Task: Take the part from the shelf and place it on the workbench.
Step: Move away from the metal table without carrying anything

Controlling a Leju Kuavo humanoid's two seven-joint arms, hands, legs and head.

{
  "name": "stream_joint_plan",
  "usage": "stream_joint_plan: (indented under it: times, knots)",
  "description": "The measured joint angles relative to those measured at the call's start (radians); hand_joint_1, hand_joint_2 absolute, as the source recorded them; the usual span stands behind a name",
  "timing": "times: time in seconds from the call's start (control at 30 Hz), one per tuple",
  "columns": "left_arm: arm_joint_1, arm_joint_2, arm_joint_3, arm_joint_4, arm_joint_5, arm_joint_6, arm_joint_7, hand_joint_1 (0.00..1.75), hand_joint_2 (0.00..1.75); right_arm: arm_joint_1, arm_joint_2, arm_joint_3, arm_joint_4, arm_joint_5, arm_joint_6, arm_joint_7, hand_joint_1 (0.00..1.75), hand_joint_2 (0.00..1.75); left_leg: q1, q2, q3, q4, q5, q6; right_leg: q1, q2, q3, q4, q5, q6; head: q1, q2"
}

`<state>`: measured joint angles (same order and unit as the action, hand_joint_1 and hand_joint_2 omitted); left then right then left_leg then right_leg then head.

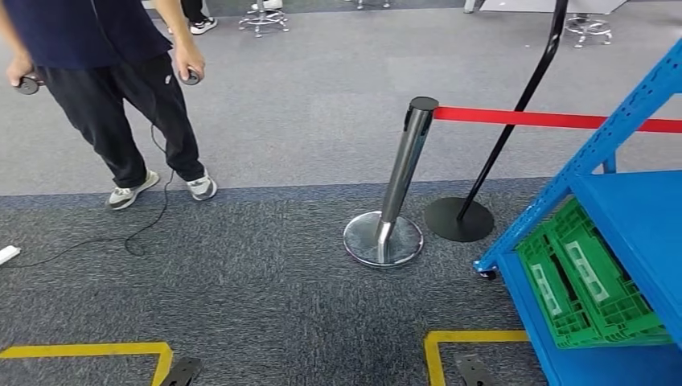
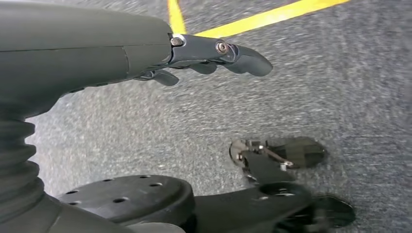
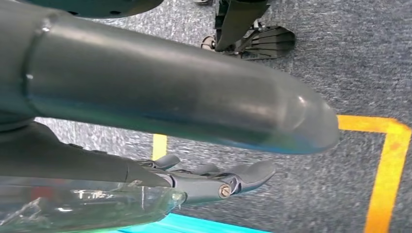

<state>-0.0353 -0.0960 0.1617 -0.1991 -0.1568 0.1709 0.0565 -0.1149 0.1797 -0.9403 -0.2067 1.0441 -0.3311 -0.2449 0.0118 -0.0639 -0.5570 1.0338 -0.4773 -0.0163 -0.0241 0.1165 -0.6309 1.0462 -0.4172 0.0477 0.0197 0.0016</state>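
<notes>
Robot beside blue shelf (image 1: 619, 129), right hand empty.
Head view: green crate (image 1: 591, 281) on lower shelf level. Left wrist view: left hand (image 2: 194, 56) over carpet, fingers extended, holding nothing. Right wrist view: right hand (image 3: 204, 179) grips nothing.

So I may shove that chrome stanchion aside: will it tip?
Probably not easily: the chrome stanchion stands on a broad disc base, likely weighted. It should slide stiffly on carpet, and the red belt would tug it back.
</notes>
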Motion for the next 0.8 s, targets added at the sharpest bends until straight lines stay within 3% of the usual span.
stream_joint_plan:
  times: [0.03, 0.1, 0.17, 0.23, 0.3, 0.33, 0.37, 0.4, 0.47, 0.53, 0.6, 0.63, 0.7, 0.77, 0.8]
  knots:
    - [0.0, 0.0, 0.0, 0.0, 0.0, 0.0, 0.0, 0.0, 1.75, 0.0, 0.0, 0.0, 0.0, 0.0, 0.0, 0.0, 0.0, 0.0, 0.0, -0.012, 0.009, -0.02, 0.0, 0.0, -0.001, 0.009, -0.003, -0.002, 0.003, 0.007, 0.0, 0.0]
    - [-0.001, -0.001, 0.0, 0.0, -0.001, 0.0, 0.0, 0.0, 1.75, 0.004, 0.0, 0.0, 0.0, 0.0, 0.0, 0.0, 0.0, 0.0, -0.004, 0.003, 0.009, -0.026, 0.004, 0.008, -0.005, 0.023, -0.008, -0.012, 0.012, 0.021, 0.0, 0.0]
    - [-0.003, 0.0, 0.0, 0.0, -0.002, 0.0, 0.0, 0.0, 1.75, 0.009, 0.0, 0.0, 0.0, 0.0, 0.0, 0.0, 0.0, 0.0, -0.006, 0.025, 0.009, -0.032, 0.013, 0.024, -0.003, -0.02, -0.024, 0.01, -0.003, 0.028, 0.003, 0.0]
    - [-0.002, 0.001, 0.0, 0.0, -0.004, 0.0, 0.0, 0.0, 1.75, 0.007, 0.0, 0.0, 0.0, 0.0, 0.0, 0.001, 0.0, 0.0, -0.011, 0.051, 0.008, -0.035, 0.017, 0.036, 0.002, -0.087, -0.068, 0.11, -0.064, 0.027, 0.009, 0.0]
    - [0.003, 0.002, 0.0, 0.0, -0.004, 0.0, 0.0, 0.0, 1.75, 0.003, 0.0, 0.0, 0.0, 0.001, 0.0, 0.001, 0.0, 0.0, -0.02, 0.081, 0.007, -0.035, 0.017, 0.043, 0.005, -0.107, -0.116, 0.234, -0.125, 0.026, 0.01, 0.0]
    - [0.004, 0.002, 0.0, 0.0, -0.005, -0.001, 0.0, 0.0, 1.75, 0.003, 0.0, 0.0, 0.0, 0.001, 0.0, 0.001, 0.0, 0.0, -0.024, 0.096, 0.006, -0.035, 0.017, 0.044, 0.007, -0.109, -0.122, 0.261, -0.134, 0.025, 0.01, 0.0]
    - [0.003, 0.001, 0.0, 0.0, -0.005, -0.001, 0.0, 0.0, 1.75, 0.005, 0.0, 0.0, 0.0, 0.001, 0.001, 0.001, 0.0, 0.0, -0.028, 0.109, 0.006, -0.035, 0.017, 0.045, 0.009, -0.111, -0.107, 0.25, -0.125, 0.021, 0.01, 0.0]
    - [0.002, 0.001, 0.0, 0.0, -0.005, -0.001, 0.0, 0.0, 1.75, 0.006, 0.0, 0.0, 0.0, 0.001, 0.001, 0.001, 0.0, 0.0, -0.031, 0.121, 0.007, -0.035, 0.017, 0.046, 0.013, -0.118, -0.071, 0.2, -0.102, 0.016, 0.01, 0.0]
    - [0.001, 0.0, 0.0, 0.0, -0.006, -0.002, 0.0, 0.0, 1.75, 0.004, 0.0, 0.0, 0.0, 0.001, 0.002, 0.001, 0.0, 0.0, -0.038, 0.142, 0.01, -0.034, 0.015, 0.045, 0.025, -0.162, 0.018, 0.062, -0.06, 0.0, 0.009, 0.0]
    - [0.0, 0.0, 0.0, 0.0, -0.006, -0.002, 0.0, 0.0, 1.75, -0.002, -0.001, 0.0, 0.0, 0.001, 0.002, 0.001, 0.0, 0.0, -0.041, 0.161, 0.012, -0.032, 0.014, 0.04, 0.035, -0.189, 0.059, -0.009, -0.046, -0.013, 0.006, 0.0]
    - [-0.001, 0.0, 0.0, 0.0, -0.007, -0.003, 0.0, 0.0, 1.75, -0.003, -0.002, 0.0, 0.0, 0.001, 0.002, 0.001, 0.0, 0.0, -0.041, 0.178, 0.013, -0.033, 0.013, 0.032, 0.037, -0.169, 0.056, -0.016, -0.04, -0.022, 0.006, 0.0]
    - [-0.002, 0.0, 0.0, 0.0, -0.007, -0.004, 0.0, 0.0, 1.75, -0.001, -0.002, 0.0, 0.0, 0.001, 0.002, 0.002, 0.0, 0.0, -0.04, 0.173, 0.013, -0.03, 0.009, 0.026, 0.034, -0.159, 0.056, -0.021, -0.035, -0.027, 0.005, 0.0]
    - [-0.002, 0.001, 0.0, 0.0, -0.008, -0.004, 0.0, 0.0, 1.75, -0.003, -0.003, 0.0, 0.0, 0.001, 0.003, 0.002, 0.0, 0.0, -0.034, 0.128, -0.006, 0.015, -0.029, 0.01, 0.026, -0.135, 0.058, -0.033, -0.022, -0.036, 0.002, 0.0]
    - [0.0, 0.001, 0.0, 0.0, -0.008, -0.004, 0.0, 0.0, 1.75, -0.006, -0.003, 0.0, 0.0, 0.001, 0.004, 0.003, 0.0, 0.0, -0.024, 0.083, -0.056, 0.13, -0.093, -0.004, 0.02, -0.11, 0.053, -0.038, -0.014, -0.039, 0.0, 0.0]
    - [0.002, 0.001, 0.0, 0.001, -0.008, -0.004, 0.0, 0.0, 1.75, -0.005, -0.003, 0.0, 0.0, 0.001, 0.005, 0.003, 0.0, 0.0, -0.019, 0.076, -0.083, 0.187, -0.116, -0.009, 0.018, -0.096, 0.05, -0.038, -0.011, -0.038, 0.0, 0.0]
